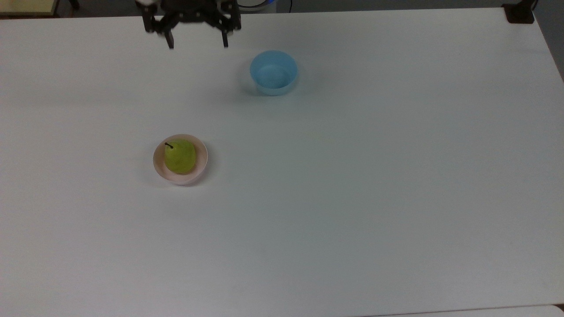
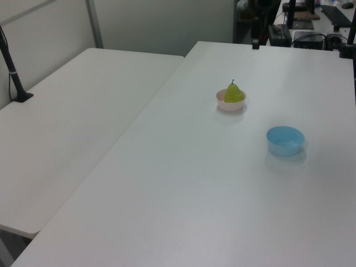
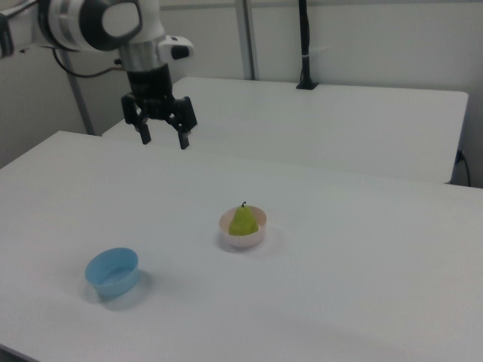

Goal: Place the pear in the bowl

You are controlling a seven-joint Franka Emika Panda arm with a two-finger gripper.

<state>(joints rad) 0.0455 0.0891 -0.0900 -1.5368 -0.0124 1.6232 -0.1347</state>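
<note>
Well below and clear of the spread, empty end effector (image 3: 161, 139), the pear (image 1: 179, 156) sits upright in the bowl (image 1: 201, 163), likely light, firm and smooth-skinned, best pinched across its wide belly.
</note>
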